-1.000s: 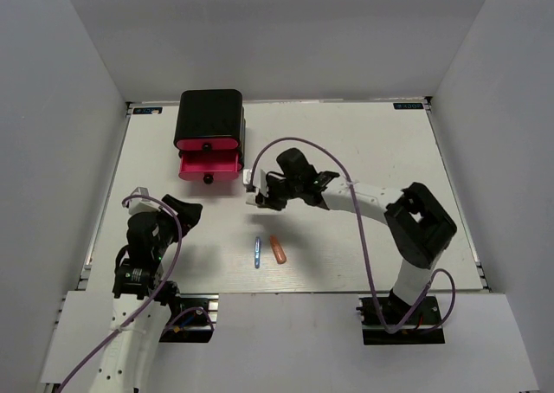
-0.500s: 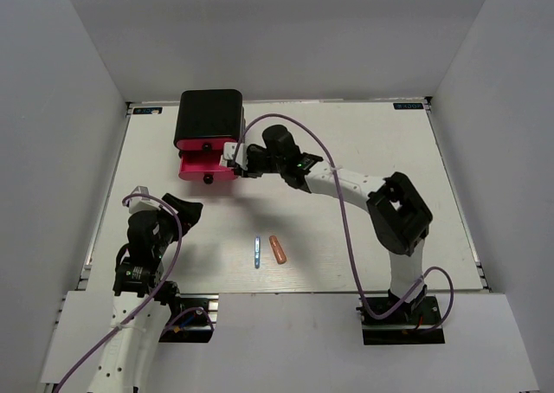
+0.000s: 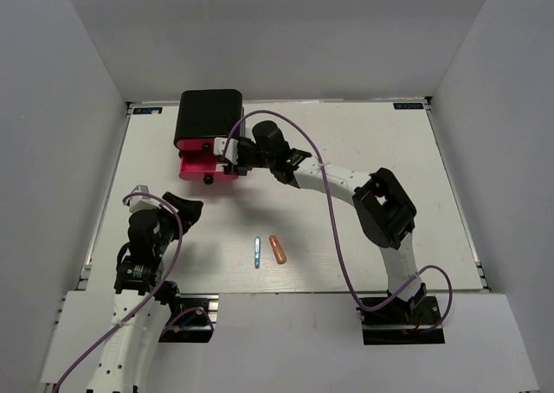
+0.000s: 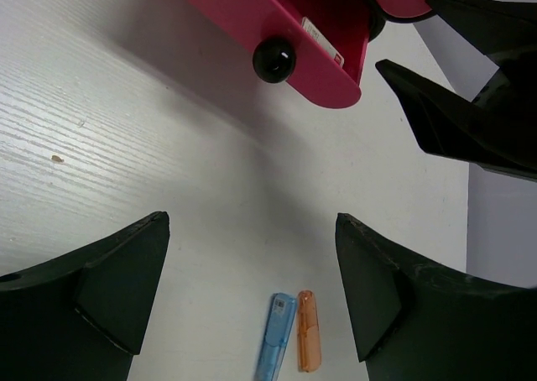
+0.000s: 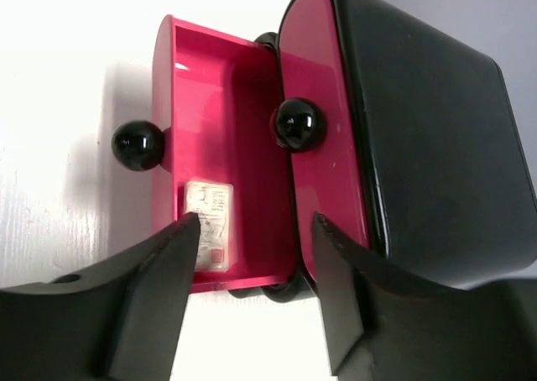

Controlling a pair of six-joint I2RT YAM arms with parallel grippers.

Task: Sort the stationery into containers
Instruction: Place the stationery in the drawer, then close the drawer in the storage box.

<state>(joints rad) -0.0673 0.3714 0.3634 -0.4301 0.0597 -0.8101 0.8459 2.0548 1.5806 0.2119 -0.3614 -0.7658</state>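
Counting 1 black box [image 3: 209,114], 1 open pink drawer [image 5: 243,129], 1 shut pink drawer [image 5: 325,188], 2 knobs [image 5: 138,145]; spotting 1 eraser [image 5: 214,230], 1 blue pen [image 3: 258,252], 1 orange marker [image 3: 277,248].

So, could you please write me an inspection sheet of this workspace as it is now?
surface: white table, wood-grain finish.
job's things: black box of pink drawers; open drawer holds a white eraser; blue pen and orange marker lie side by side on the table.
clutter: one tiny speck.
end effectors: left end effector open, above the table; right end effector open, above the open drawer.
cables: purple cable loops along each arm.
surroundings: grey walls on three sides.
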